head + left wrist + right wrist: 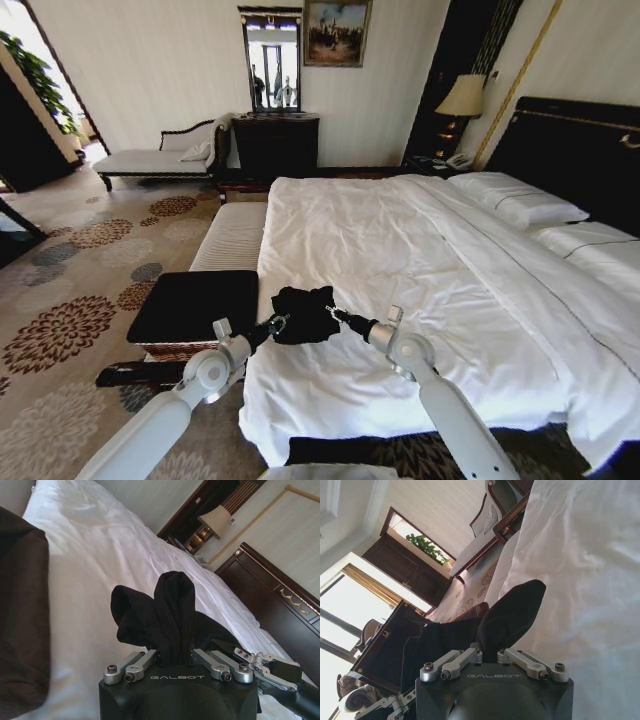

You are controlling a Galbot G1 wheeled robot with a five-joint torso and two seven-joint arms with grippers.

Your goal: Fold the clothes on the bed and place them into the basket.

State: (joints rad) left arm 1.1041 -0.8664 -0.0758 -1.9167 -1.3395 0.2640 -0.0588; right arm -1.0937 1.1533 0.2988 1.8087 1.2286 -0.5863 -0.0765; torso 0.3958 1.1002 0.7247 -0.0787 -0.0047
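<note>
The clothes, a black T-shirt, hang bunched up just above the near left corner of the bed. My left gripper is shut on its left side and my right gripper is shut on its right side. In the left wrist view the gripper pinches a fold of black cloth, with the right gripper close beside it. The right wrist view shows the gripper clamped on the cloth. The basket, wicker-sided with a black top, stands on the near end of the bench, left of the bed corner.
A pale striped bench runs along the bed's foot from under the basket. Pillows and a black headboard lie at the right. A chaise, a dark dresser and a lamp stand by the far wall. Patterned carpet spreads left.
</note>
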